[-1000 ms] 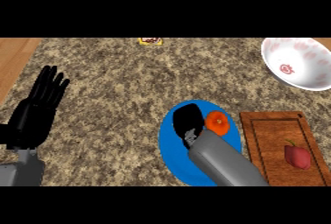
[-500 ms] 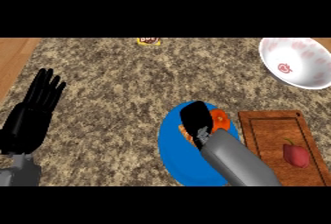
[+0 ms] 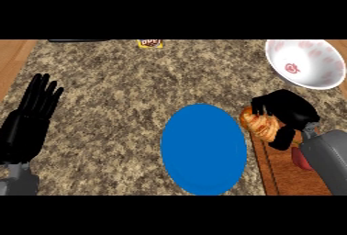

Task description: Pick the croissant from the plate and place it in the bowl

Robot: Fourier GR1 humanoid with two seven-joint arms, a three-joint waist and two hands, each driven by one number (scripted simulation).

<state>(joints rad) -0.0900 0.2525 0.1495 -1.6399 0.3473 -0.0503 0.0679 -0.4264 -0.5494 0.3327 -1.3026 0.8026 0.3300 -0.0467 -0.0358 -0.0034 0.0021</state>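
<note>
right robot hand (image 3: 288,110) curled on croissant (image 3: 261,125) above cutting board (image 3: 274,167) | blue plate (image 3: 203,149) beside | bowl (image 3: 305,62) beyond | left robot hand (image 3: 30,117) wide, resting

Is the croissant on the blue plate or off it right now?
Off it. The blue plate is bare, and the croissant sits in the right hand, whose fingers curl round it, short of the bowl.

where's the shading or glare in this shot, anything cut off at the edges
Head view: even light, no glare on the blue plate; right hand covers part of the croissant; white bowl clipped at the top edge, cutting board at the bottom.
</note>
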